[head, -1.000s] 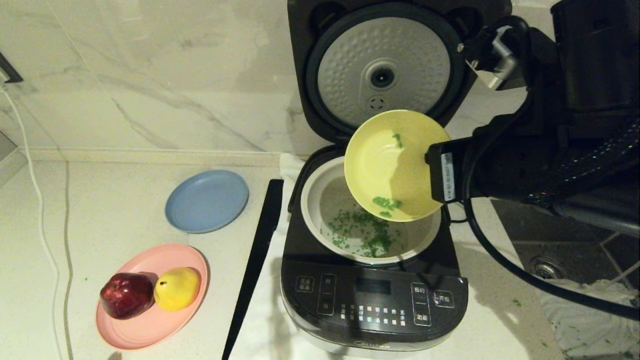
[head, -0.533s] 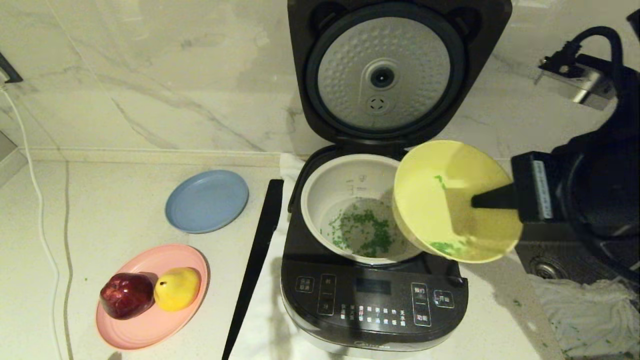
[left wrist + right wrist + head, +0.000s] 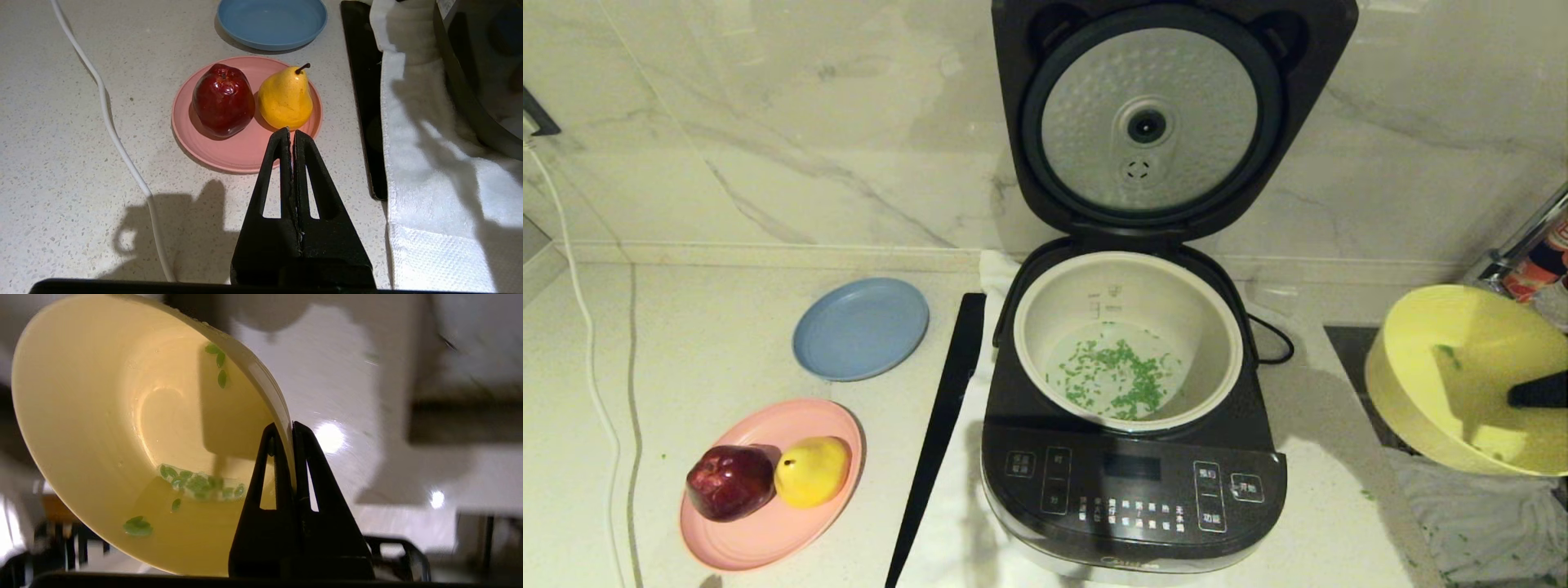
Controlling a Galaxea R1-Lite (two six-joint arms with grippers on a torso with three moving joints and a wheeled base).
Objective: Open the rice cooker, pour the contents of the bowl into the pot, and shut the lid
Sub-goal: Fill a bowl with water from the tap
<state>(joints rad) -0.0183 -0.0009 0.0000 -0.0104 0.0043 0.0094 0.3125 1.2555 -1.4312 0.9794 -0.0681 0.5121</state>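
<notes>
The dark rice cooker (image 3: 1135, 498) stands in the middle with its lid (image 3: 1152, 114) raised upright, dimpled silver plate facing me. Its cream pot (image 3: 1045, 310) holds scattered green bits (image 3: 1123, 380) on the bottom. The pale yellow bowl (image 3: 1445, 376) hangs tilted at the far right, off the cooker and above the sink side. My right gripper (image 3: 288, 426) is shut on the bowl's rim (image 3: 261, 384); a few green bits (image 3: 196, 484) in a little liquid still cling inside. The left gripper (image 3: 291, 131) is shut and empty, low over the counter near the pink plate.
A pink plate (image 3: 760, 539) with a red apple (image 3: 729, 482) and yellow pear (image 3: 810, 470) sits front left, a blue plate (image 3: 860, 328) behind it. A black strip (image 3: 939, 425) and white towel (image 3: 425, 134) lie beside the cooker. A white cable (image 3: 588, 359) runs along the left; a crumpled cloth (image 3: 1478, 514) lies right.
The right arm has swung the tilted bowl from above the pot out to the far right, leaving the pot uncovered with the green bits inside. The left arm stayed still.
</notes>
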